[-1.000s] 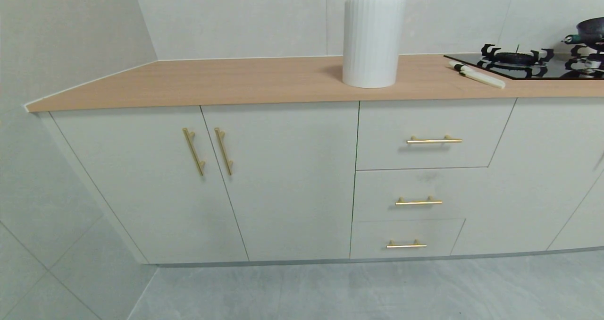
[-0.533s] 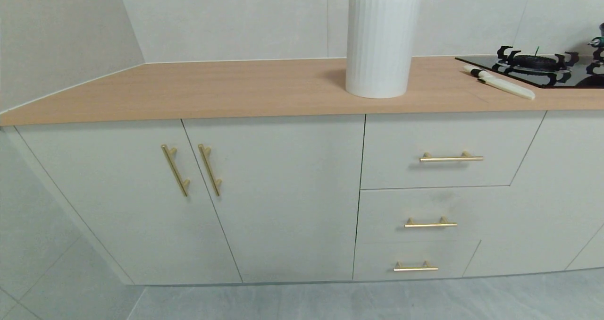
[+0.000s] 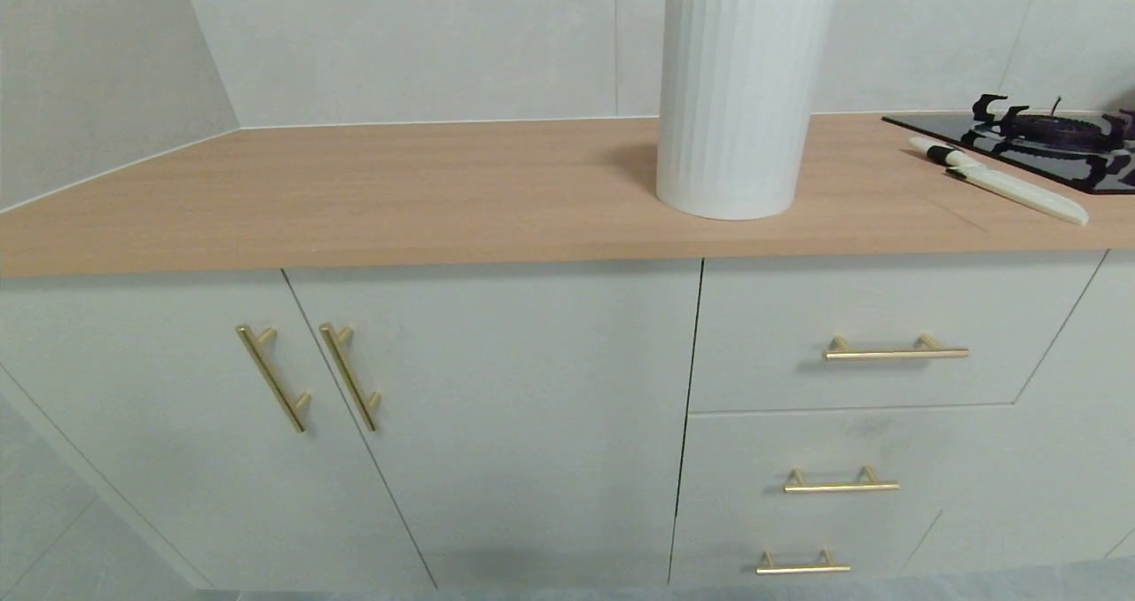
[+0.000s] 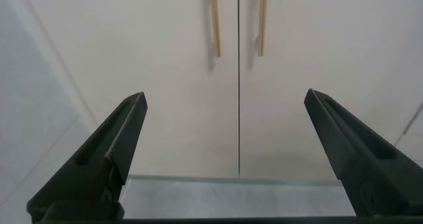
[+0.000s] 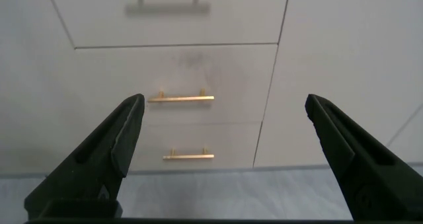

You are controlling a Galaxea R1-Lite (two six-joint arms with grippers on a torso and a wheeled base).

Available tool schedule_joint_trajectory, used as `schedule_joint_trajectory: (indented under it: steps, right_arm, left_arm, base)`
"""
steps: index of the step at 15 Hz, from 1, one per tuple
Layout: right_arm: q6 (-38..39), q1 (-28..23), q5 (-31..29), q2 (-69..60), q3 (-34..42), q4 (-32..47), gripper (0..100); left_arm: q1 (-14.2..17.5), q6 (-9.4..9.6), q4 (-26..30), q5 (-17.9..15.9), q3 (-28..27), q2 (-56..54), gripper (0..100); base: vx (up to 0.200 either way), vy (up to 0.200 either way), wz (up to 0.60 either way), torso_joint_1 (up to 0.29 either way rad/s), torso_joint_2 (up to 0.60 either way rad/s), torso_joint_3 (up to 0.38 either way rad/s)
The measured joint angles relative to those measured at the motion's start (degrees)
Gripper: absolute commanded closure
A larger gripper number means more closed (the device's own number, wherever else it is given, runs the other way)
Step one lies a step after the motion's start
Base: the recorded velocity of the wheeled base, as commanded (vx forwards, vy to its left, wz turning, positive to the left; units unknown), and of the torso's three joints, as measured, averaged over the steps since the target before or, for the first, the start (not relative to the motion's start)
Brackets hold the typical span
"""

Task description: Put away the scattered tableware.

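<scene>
Countertop [image 3: 399, 193] of wood grain runs from left to right across the head view, above a pale cabinet front. A white ribbed container [image 3: 740, 96] stands upright on the countertop, right of centre. The knife [image 3: 998, 191], the tableware item, lies flat on the countertop at the far right. It is well apart from the container and just beside the near edge of the black hob [image 3: 1020, 144]. Its handle end, marked with a dark band, points far and left; its pale blade points near and right.

Below the countertop, two cabinet doors [image 3: 532, 388] occupy the left section. Both are closed, and each carries one gold door handle [image 3: 272, 378] beside the shared seam. Three drawers [image 3: 798, 317] are stacked in the right section, all closed. Each carries a horizontal gold bar handle [image 3: 896, 350].

In the left wrist view, the left gripper [image 4: 225, 98] faces the two cabinet doors and stands off from them. Its jaws are set wide apart. The seam between the doors lines up with the gap between the dark fingers [image 4: 106, 158]. Both door handles appear beyond the fingertips. A strip of grey floor [image 4: 238, 187] lies at the foot of the doors.

In the right wrist view, the right gripper [image 5: 225, 100] faces the stack of drawers and stands off from them. Its jaws are set wide apart. The middle and bottom bar handles appear within the gap, and the top bar handle lies at the frame edge. Grey floor runs along the foot of the cabinet.
</scene>
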Motion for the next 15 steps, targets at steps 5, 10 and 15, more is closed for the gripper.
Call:
schedule_joint_trajectory:
  steps: [5,10,15]
  right_arm:
    - [0.0,0.0,0.0,0.0,0.0,0.0,0]
    - [0.0,0.0,0.0,0.0,0.0,0.0,0]
    - [0.0,0.0,0.0,0.0,0.0,0.0,0]
  left_arm:
    - [0.0,0.00,0.0,0.0,0.0,0.0,0]
    - [0.0,0.00,0.0,0.0,0.0,0.0,0]
    - [0.0,0.00,0.0,0.0,0.0,0.0,0]
  base:
    - [0.040,0.000,0.00,0.000,0.00,0.000]
    - [0.000,0.000,-0.24,0.000,0.00,0.001]
    - [0.000,0.000,0.00,0.000,0.00,0.000]
